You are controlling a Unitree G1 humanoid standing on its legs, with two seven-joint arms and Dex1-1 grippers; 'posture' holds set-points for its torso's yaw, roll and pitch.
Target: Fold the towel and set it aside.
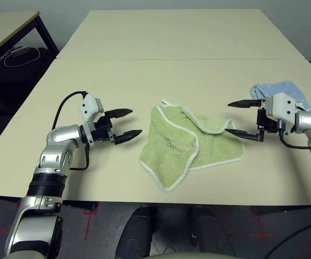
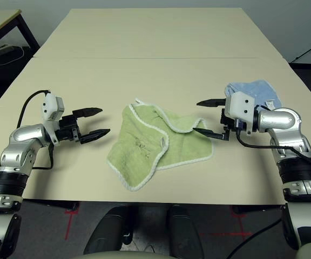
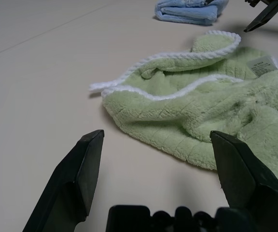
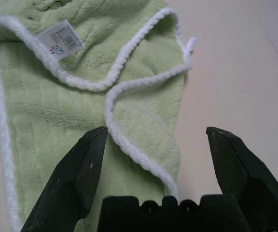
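The light green towel [image 1: 188, 144] with white edging lies crumpled and partly folded over itself on the table's near middle. A white label [image 4: 61, 39] shows on it. My left gripper [image 1: 126, 124] hovers open just left of the towel, nothing between its fingers. At the towel's right edge my right gripper [image 1: 241, 117] is open, its lower finger over the towel's right corner. In the right wrist view the towel's white-edged corner [image 4: 144, 121] lies between and beyond the open fingers [image 4: 78, 169].
A smaller folded light blue cloth [image 1: 277, 90] lies behind my right gripper near the table's right edge. The beige table [image 1: 161, 59] stretches far back, with a seam across it. A second table [image 1: 7, 27] stands at the far left.
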